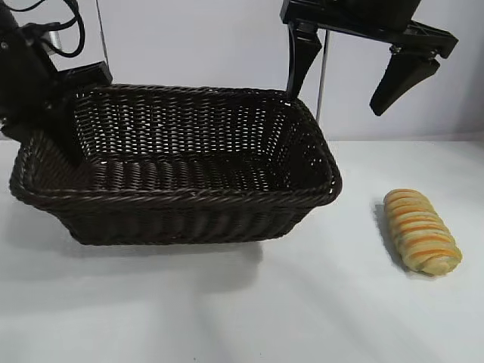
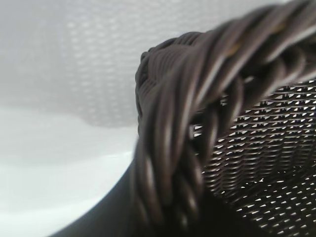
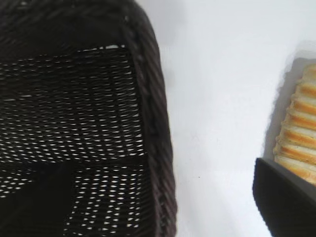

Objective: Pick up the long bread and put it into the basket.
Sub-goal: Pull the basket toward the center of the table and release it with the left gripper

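The long bread (image 1: 422, 231), a golden-tan loaf with orange-brown stripes, lies on the white table to the right of the basket (image 1: 174, 193), well apart from it. The dark wicker basket has nothing in it. My left gripper (image 1: 57, 128) is at the basket's left end, shut on the braided rim (image 2: 197, 98), with one finger inside the wall. My right gripper (image 1: 334, 103) hangs open high over the basket's back right corner, holding nothing. In the right wrist view the bread (image 3: 298, 133) lies beyond one finger (image 3: 284, 197), and the basket's rim (image 3: 153, 98) runs down to the left of it.
The white table (image 1: 302, 302) stretches bare in front of the basket and around the bread. A pale wall (image 1: 189, 45) stands behind the rig.
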Robot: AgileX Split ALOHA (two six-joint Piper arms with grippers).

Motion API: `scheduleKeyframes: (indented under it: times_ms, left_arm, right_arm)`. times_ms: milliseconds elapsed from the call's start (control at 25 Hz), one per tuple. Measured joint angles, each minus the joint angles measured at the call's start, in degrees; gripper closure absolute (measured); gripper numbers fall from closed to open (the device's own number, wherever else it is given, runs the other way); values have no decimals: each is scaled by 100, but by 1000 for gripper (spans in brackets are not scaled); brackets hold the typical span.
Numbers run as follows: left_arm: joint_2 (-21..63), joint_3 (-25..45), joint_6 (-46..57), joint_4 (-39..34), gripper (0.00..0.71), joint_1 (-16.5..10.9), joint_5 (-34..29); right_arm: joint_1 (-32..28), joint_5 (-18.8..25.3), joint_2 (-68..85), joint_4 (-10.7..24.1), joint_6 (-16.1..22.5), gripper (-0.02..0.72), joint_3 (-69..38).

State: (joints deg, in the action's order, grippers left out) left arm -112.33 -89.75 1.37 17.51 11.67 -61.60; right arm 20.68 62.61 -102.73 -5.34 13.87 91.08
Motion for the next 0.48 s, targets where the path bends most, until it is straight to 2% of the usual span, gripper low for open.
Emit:
scheduleKeyframes:
  times_ms: [120, 480]
  left_arm:
    - [-180, -234, 0, 12, 610, 0, 0]
    - [-845, -267, -137, 233, 610, 0, 24]
  right_arm:
    - [0, 0, 0, 0, 0, 8, 0]
    - [0, 0, 0, 0, 0, 8, 0]
